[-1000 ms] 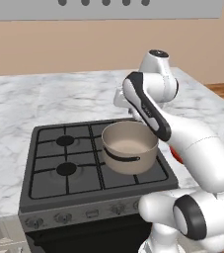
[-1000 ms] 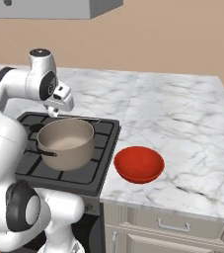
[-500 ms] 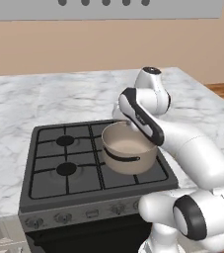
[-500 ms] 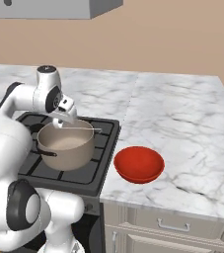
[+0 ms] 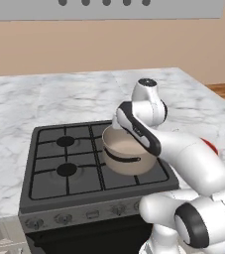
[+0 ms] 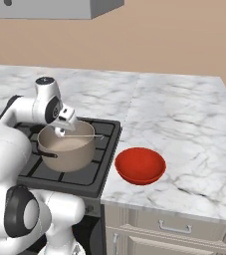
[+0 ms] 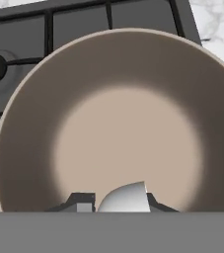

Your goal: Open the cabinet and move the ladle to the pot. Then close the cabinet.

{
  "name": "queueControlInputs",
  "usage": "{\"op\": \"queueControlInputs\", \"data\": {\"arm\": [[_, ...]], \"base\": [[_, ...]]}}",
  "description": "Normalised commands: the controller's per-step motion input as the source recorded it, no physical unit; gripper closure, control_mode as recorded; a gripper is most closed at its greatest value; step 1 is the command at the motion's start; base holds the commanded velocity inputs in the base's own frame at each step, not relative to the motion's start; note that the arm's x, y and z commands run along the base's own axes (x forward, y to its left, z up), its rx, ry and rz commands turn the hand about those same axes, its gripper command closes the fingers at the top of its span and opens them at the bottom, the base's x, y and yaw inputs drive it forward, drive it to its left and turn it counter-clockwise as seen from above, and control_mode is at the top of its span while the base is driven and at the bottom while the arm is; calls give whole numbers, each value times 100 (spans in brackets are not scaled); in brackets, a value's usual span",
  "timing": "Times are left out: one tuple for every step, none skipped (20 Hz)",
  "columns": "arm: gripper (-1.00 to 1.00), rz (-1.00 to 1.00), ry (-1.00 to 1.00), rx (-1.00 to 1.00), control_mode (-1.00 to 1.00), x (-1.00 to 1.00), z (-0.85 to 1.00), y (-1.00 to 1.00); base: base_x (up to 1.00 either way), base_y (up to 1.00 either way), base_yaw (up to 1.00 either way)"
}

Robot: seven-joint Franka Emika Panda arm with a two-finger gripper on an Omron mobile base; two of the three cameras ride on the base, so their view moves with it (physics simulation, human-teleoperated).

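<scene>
The gripper point(image 7: 114, 201) is clenched on the ladle point(image 7: 126, 197). In the hand view its 2 dark tips flank a silver part of the utensil directly between them. In the right base view a thin silver line extends sideways from the gripper point(image 6: 61, 130) across the pot mouth; this is judged to be the ladle's point(image 6: 82, 135) handle.

Directly beneath the gripper is the pot point(image 7: 113, 118), its pale interior open below the tool. The pot point(image 5: 126, 149) stands on the stove point(image 5: 69, 171) at a front burner, with its dark handle point(image 6: 49, 155) on the side facing the base.

Change over the last second: the hand has descended from above and behind the pot to a position just over the rim, and the jaws have stayed clamped throughout. Judgement: the transfer step is nearly complete; the remaining action is to lower slightly and release the ladle inside the pot.

To the right of the pot and the stove, a red bowl point(image 6: 140, 165) sits on the marble counter point(image 6: 184, 129). The range hood point(image 6: 50, 7) hangs above. Closing the cabinet is still to be done.
</scene>
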Motion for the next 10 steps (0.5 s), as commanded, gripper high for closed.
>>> {"op": "queueControlInputs", "data": {"arm": [[100,0,0,-4,-100,0,-18,0],[100,0,0,-4,-100,0,-19,0],[100,0,0,-4,-100,0,-19,0],[100,1,1,-4,-100,1,-20,0],[100,3,1,-5,-100,1,-20,0],[100,4,0,-4,-100,6,-20,0],[100,4,2,-3,-100,9,-18,0],[100,4,2,-3,-100,9,-15,1],[100,4,2,-3,-100,6,-15,0],[100,4,2,-1,-100,8,-11,0]], "base": [[0,0,0],[0,0,0],[0,0,0],[0,0,0],[0,0,0],[0,0,0],[0,0,0],[0,0,0],[0,0,0],[0,0,0]]}}
